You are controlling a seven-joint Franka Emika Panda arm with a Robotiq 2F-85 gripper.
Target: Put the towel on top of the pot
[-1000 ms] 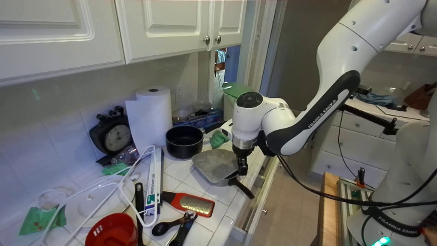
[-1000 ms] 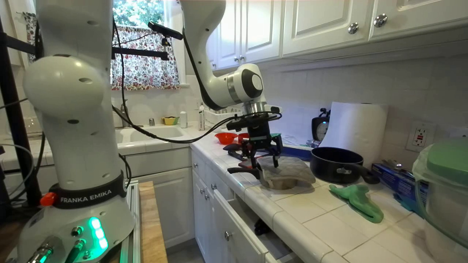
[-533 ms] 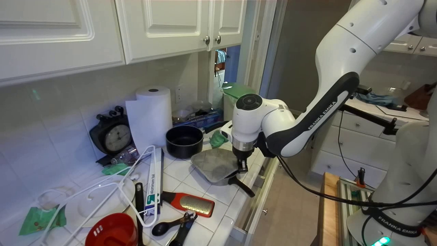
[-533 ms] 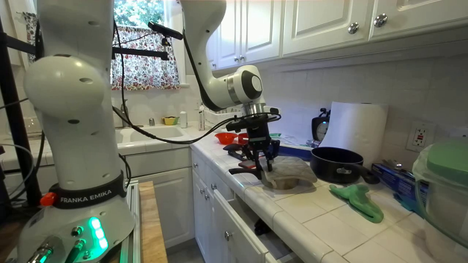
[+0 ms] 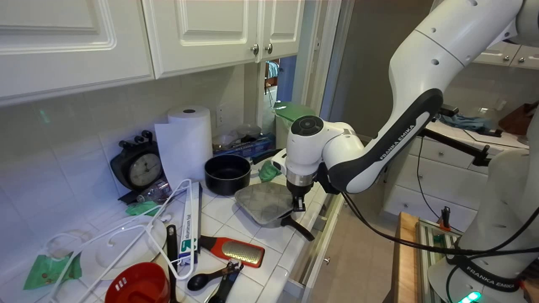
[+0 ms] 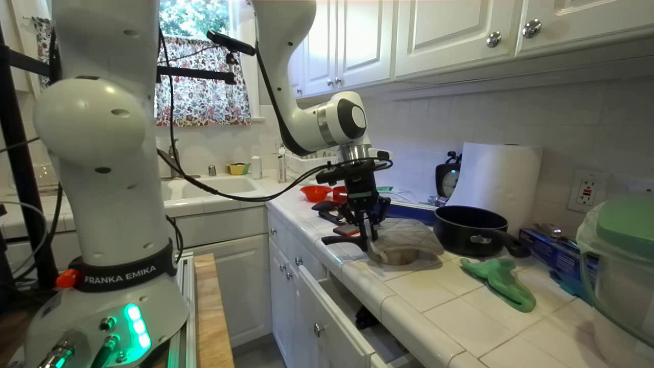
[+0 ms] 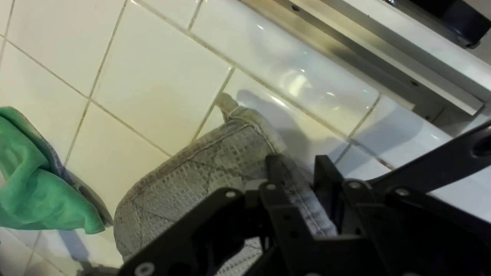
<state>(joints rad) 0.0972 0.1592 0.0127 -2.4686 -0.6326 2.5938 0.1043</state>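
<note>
Your towel (image 7: 191, 180) already lies on the pot (image 6: 401, 256), set off from the handle (image 5: 300, 229) and overhanging toward the black pot (image 6: 471, 232); metal wall shows beneath. You have the gripper (image 7: 300, 163) pointing down at the handle-side hem (image 7: 266, 128), jaws partly parted: one finger on the cloth's side, the other past its edge. A gap shows between them and no pinch is visible; pad contact you cannot tell. Likely reason for this spot: a loose border gives you something to take, the flat middle does not. Judged aim: draw the cloth handleward, centring it. Risk: snagging the rim and dragging the pot.
</note>
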